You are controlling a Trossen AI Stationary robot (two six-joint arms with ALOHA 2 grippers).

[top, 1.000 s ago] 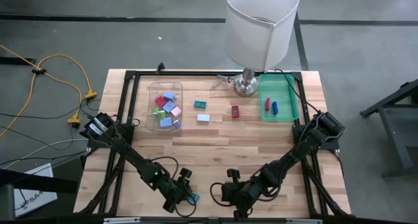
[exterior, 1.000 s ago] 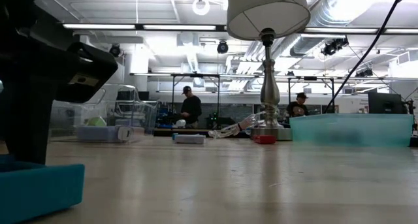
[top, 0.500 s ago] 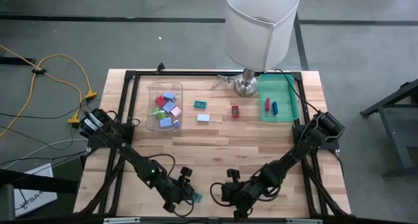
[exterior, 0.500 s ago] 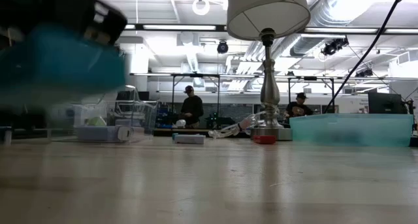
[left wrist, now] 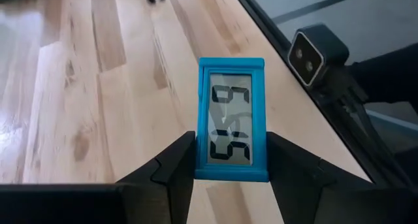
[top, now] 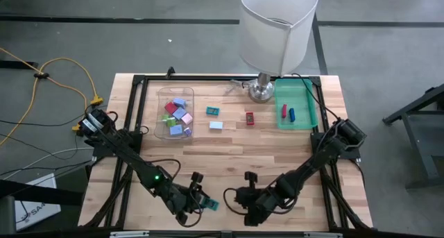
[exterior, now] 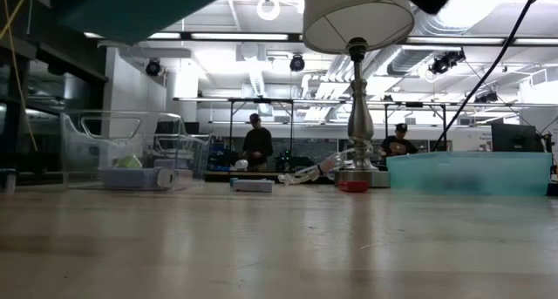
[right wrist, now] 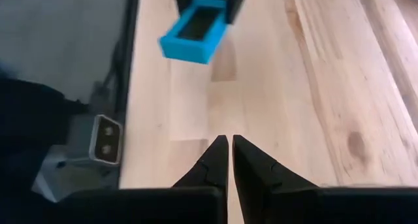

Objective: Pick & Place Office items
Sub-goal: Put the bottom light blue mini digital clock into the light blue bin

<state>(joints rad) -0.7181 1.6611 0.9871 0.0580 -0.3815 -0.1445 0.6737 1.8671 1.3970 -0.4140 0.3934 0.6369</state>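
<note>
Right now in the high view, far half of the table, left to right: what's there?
Clear bin with small pieces → teal piece → light blue block → red piece → lamp base → green tray.

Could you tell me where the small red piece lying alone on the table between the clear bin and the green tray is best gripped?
The red piece lies flat and free, longer toward the lamp. Come straight down and probably close a claw across its two long sides, the narrower span.
</note>
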